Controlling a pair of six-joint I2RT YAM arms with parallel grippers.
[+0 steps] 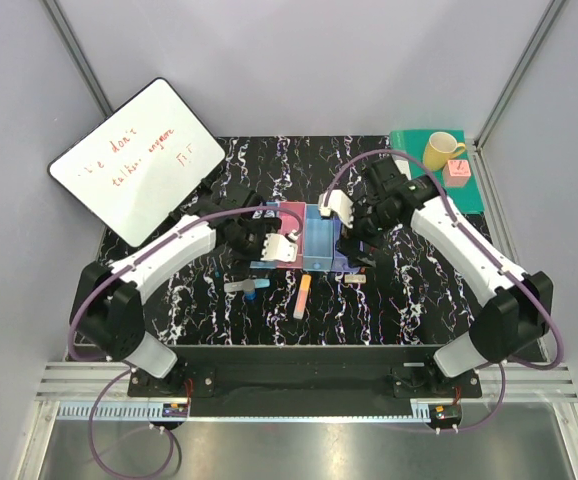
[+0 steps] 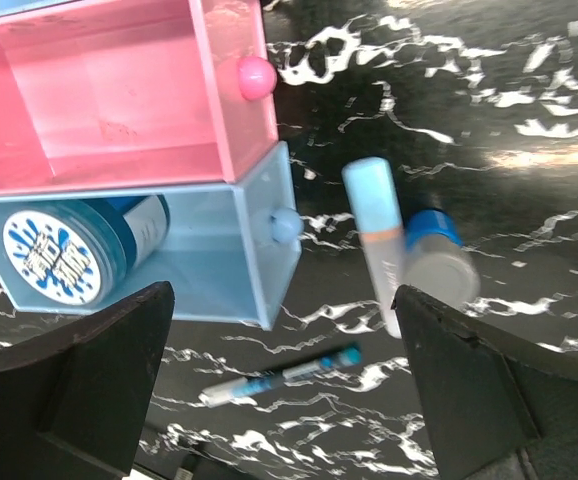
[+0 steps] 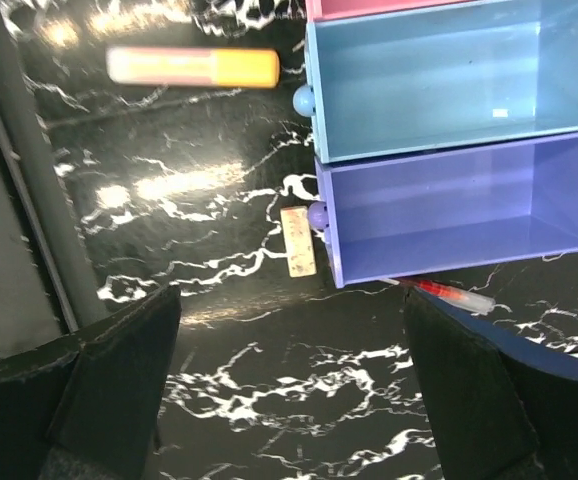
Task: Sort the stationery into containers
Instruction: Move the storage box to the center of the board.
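Seen from above, both arms reach in from the near edge and meet over a row of four joined bins (image 1: 309, 243) at the middle of the black marbled table (image 1: 419, 300). The left arm bends at its elbow and stretches rightward, with the left gripper (image 1: 279, 246) over the row's left end. The right arm arches up and back toward the left, with the right gripper (image 1: 345, 226) over the right end.

The left wrist view shows its fingers (image 2: 99, 385) spread wide apart, holding nothing. Beyond them a blue round bottle (image 2: 69, 255) lies on its side in the light blue end bin (image 2: 239, 250); the pink bin (image 2: 119, 90) is next to it. A blue pen (image 2: 279, 378) and a cyan-capped marker (image 2: 374, 240) lie on the table beside the bins.

The right wrist view shows its fingers (image 3: 499, 400) also wide apart and empty. A white eraser (image 3: 297, 242) lies just beside the purple bin (image 3: 459, 210), a red pen (image 3: 449, 293) along its outer side, and an orange-yellow bar (image 3: 194, 67) well apart.
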